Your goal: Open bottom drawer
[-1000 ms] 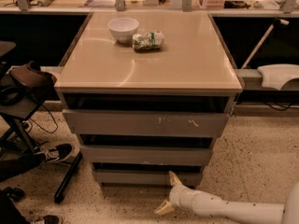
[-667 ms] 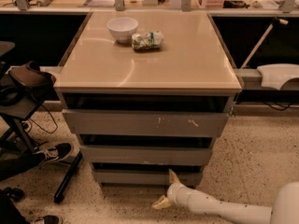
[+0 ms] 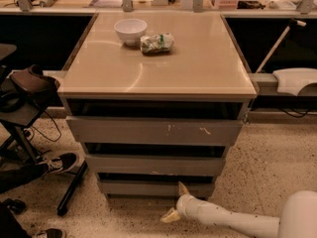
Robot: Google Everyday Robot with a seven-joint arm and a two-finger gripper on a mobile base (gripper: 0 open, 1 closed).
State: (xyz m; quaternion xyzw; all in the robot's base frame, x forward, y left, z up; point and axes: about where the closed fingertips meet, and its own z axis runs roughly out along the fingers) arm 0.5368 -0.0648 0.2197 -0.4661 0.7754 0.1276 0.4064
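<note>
The bottom drawer (image 3: pixel 143 188) is the lowest and narrowest plain grey front of the cabinet, near the floor. It sits almost flush, with a dark gap above it. My gripper (image 3: pixel 176 202) is at the end of a white arm (image 3: pixel 233 220) that comes in low from the right. It is right in front of the drawer's lower edge, right of centre. Its fingers are spread: the upper fingertip (image 3: pixel 183 188) points up against the drawer front, the other (image 3: pixel 168 216) lies near the floor. It holds nothing.
Above are the middle drawer (image 3: pixel 153 165) and the scratched top drawer (image 3: pixel 153 131). On the beige cabinet top (image 3: pixel 198 68) stand a white bowl (image 3: pixel 130 30) and a crumpled packet (image 3: pixel 156 43). A black stand (image 3: pixel 69 192) and a person's shoe (image 3: pixel 59 162) are at the left.
The view has not shifted, and the cabinet looks the same. My gripper stays at the bottom drawer's lower edge. The drawer has not visibly moved.
</note>
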